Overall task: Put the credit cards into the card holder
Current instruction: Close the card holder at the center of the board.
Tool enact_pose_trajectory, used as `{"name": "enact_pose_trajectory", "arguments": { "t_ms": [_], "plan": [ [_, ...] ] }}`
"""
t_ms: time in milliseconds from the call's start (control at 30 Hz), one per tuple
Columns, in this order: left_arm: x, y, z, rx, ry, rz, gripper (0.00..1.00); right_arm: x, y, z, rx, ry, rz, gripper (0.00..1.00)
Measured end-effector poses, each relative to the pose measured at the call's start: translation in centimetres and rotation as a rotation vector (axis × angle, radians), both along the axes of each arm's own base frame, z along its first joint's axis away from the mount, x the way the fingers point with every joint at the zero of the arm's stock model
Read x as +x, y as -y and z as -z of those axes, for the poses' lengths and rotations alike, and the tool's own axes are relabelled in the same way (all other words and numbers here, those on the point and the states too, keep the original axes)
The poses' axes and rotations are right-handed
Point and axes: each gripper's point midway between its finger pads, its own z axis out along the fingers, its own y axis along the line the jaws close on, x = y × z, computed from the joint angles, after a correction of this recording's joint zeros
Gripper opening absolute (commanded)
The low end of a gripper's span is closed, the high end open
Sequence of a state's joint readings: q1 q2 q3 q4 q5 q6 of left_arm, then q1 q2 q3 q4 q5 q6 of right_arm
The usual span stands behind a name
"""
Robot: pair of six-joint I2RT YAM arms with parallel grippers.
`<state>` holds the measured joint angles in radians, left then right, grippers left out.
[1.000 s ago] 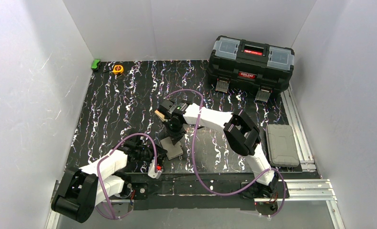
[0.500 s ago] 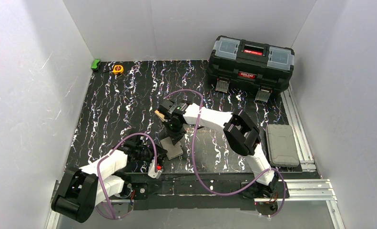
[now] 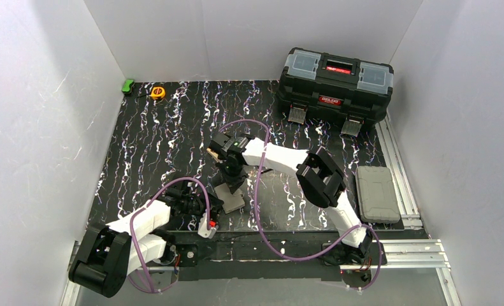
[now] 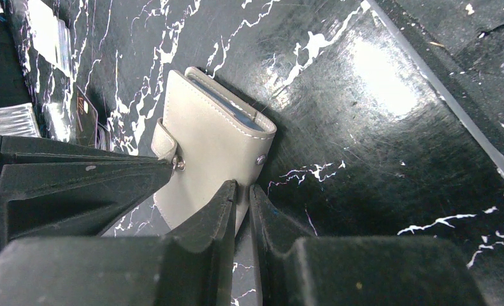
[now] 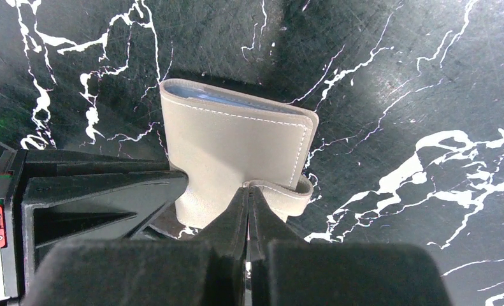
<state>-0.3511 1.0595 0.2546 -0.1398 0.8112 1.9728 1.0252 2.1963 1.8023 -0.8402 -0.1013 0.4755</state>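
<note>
The card holder (image 4: pixel 211 137) is seen folded shut on the tabletop (image 4: pixel 376 166), near its front edge between the 2 arms, with a blue edge showing inside. Its snap tab (image 5: pixel 297 190) is met by the right pincer (image 5: pixel 248 191), pressed together; whether the tab is caught cannot be told. The holder's near edge appears pinched by the almost-closed left pincer (image 4: pixel 243 191). The tab is best peeled off its stud while the body is held down. A dark card lies beyond. The toolbox (image 3: pixel 336 84) label (image 3: pixel 331 100) cannot be read.
</note>
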Motion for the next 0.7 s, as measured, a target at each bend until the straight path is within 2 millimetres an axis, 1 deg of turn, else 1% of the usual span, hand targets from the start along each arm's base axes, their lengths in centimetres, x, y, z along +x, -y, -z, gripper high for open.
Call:
{"name": "enact_pose_trajectory", "arguments": {
  "t_ms": [700],
  "plan": [
    [-0.01,0.07,0.03,-0.002,-0.017,-0.01,0.08,-0.01,-0.16,0.28,-0.029,0.046,-0.03,0.01]
  ]
}}
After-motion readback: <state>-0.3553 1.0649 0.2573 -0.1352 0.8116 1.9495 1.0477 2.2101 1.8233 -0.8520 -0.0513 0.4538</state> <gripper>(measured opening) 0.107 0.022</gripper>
